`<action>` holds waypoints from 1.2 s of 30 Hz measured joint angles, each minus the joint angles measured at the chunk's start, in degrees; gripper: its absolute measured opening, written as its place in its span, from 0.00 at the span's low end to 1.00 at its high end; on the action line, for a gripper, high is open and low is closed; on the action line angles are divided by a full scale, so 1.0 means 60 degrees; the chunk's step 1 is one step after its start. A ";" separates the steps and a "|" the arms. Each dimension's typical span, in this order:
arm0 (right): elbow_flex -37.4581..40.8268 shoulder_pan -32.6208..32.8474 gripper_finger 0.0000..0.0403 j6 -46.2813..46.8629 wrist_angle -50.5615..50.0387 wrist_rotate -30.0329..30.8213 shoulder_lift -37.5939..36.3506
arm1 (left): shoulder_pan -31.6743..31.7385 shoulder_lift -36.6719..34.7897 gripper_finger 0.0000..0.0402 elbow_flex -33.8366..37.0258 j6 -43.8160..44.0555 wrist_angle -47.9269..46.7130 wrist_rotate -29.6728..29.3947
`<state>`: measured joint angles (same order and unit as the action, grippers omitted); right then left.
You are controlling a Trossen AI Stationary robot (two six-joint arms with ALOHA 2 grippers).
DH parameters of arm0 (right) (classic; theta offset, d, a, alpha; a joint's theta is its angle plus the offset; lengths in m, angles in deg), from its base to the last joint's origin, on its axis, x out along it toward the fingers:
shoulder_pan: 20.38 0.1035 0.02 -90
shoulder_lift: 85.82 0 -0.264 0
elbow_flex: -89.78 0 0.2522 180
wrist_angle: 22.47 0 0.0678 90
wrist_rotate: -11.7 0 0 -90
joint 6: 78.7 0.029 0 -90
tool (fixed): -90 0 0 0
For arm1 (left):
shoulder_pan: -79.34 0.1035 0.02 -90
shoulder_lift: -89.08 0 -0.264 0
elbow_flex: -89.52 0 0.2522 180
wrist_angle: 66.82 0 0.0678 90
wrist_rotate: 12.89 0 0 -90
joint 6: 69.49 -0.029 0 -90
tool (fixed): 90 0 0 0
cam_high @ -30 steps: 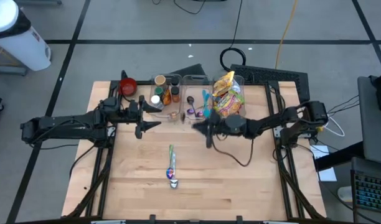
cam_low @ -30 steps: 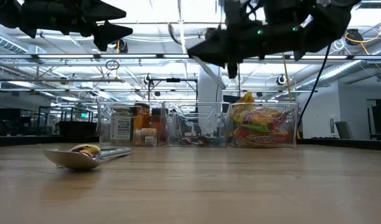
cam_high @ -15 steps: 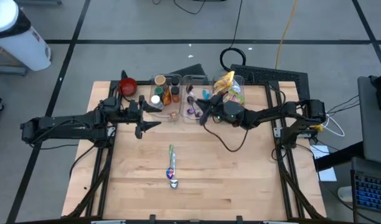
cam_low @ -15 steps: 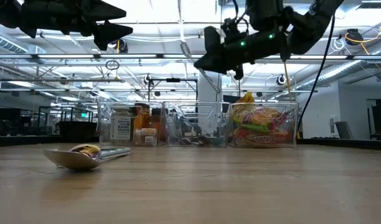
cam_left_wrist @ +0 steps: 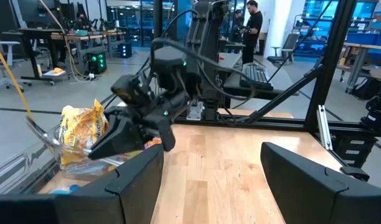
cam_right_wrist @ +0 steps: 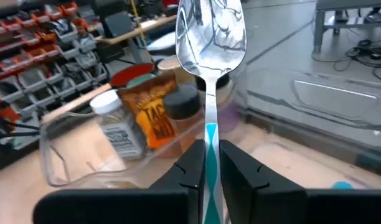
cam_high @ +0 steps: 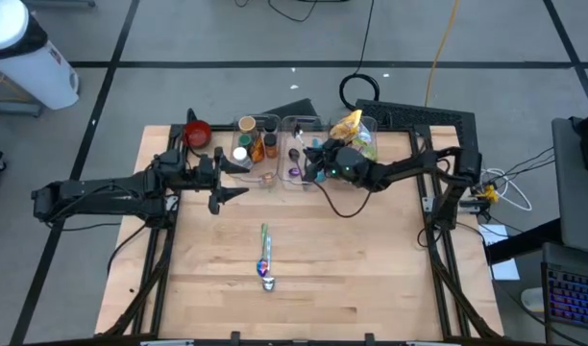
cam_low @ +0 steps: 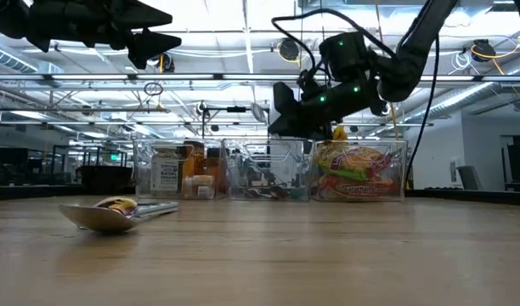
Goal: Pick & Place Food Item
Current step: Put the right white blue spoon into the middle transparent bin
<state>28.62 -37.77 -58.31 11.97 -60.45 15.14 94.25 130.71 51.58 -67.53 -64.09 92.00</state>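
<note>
Silver spoon [cam_right_wrist: 210, 37], teal handle, upright, clamped above clear middle bin [cam_high: 299, 152].

Row of clear bins [cam_high: 294, 144] lines the table's [cam_high: 371, 279] far edge; near side of the bins is open wood except one spoon [cam_high: 265, 261] lying mid-table. Right arm [cam_high: 409, 171] hangs over the middle bin, left arm [cam_high: 131, 187] just before the left bin, blocking approach there.

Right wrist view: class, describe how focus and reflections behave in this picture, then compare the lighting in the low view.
Right wrist view: the spoon gripped by the right gripper mirrors the room in its shiny bowl; the spice jars and shelves behind look soft. Low view: bright ceiling lights leave the left gripper a dark silhouette, and the spoon on the table shows a glint.
</note>
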 joint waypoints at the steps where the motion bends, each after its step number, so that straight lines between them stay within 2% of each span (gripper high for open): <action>1: 0.0000 0.0000 0.06 -0.0004 -0.0004 0.0021 0.0045 | 0.0002 0.0000 0.69 0.0000 0.0000 0.0000 -0.0002; 6: 0.0000 0.0022 0.04 -0.0011 -0.0083 -0.0005 0.0172 | -0.0001 0.0000 0.69 0.0000 -0.0003 -0.0011 -0.0002; 21: -0.0004 0.0015 0.05 -0.0231 -0.1103 0.0021 0.0147 | 0.0002 0.0000 0.69 0.0000 -0.0003 -0.0064 -0.0002; 36: -0.0004 0.0015 0.11 0.0208 -0.1060 0.0039 0.0154 | -0.0001 0.0000 0.69 0.0000 -0.0051 -0.0072 -0.0002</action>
<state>28.60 -37.68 -57.07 5.61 -60.21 16.07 94.24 130.71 51.58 -67.84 -64.52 91.99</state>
